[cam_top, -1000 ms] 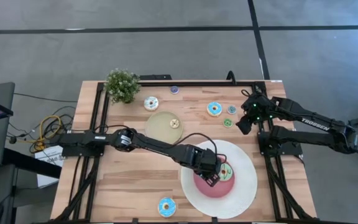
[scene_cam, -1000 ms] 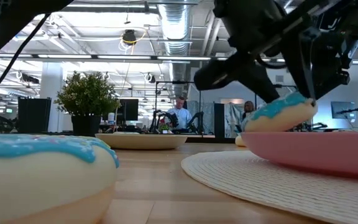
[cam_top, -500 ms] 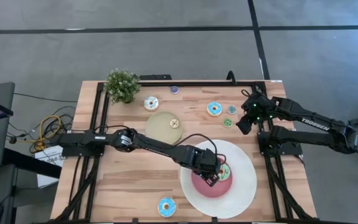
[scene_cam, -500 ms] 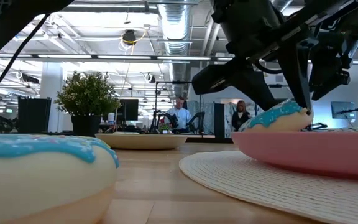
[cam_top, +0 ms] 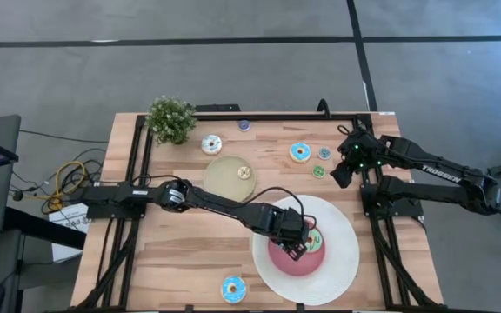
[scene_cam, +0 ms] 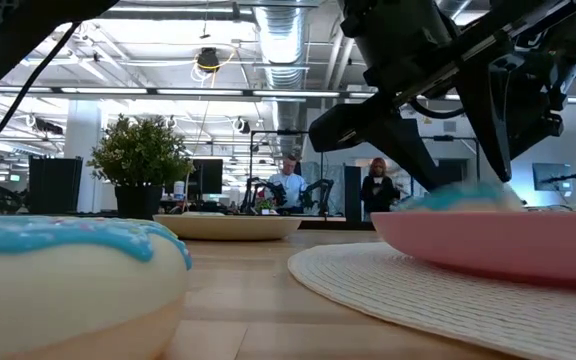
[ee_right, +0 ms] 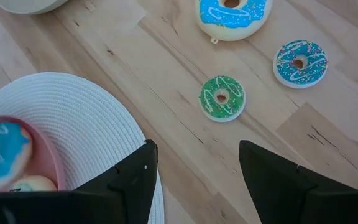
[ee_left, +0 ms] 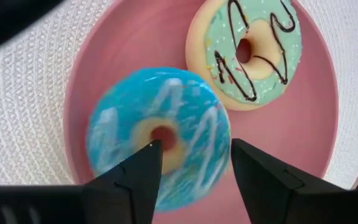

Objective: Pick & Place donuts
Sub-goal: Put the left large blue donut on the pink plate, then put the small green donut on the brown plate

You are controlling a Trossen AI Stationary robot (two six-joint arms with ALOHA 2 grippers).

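A blue donut with white stripes lies in the pink dish, blurred, beside a mint-green donut with dark drizzle. My left gripper hovers just above the blue donut, open, with its fingers over the donut's near side. In the low view the blue donut sits low behind the dish rim. My right gripper waits open near the table's far right, above a tiny green donut.
The pink dish sits on a big white woven plate. A blue donut lies at the near edge. A white donut, a tan plate, a potted plant, a blue donut and tiny donuts lie farther back.
My left gripper has lowered the blue striped donut, which it held tilted over the pink dish, and has let go of it. The donut has dropped flat into the dish beside the green one. The right arm has kept still.
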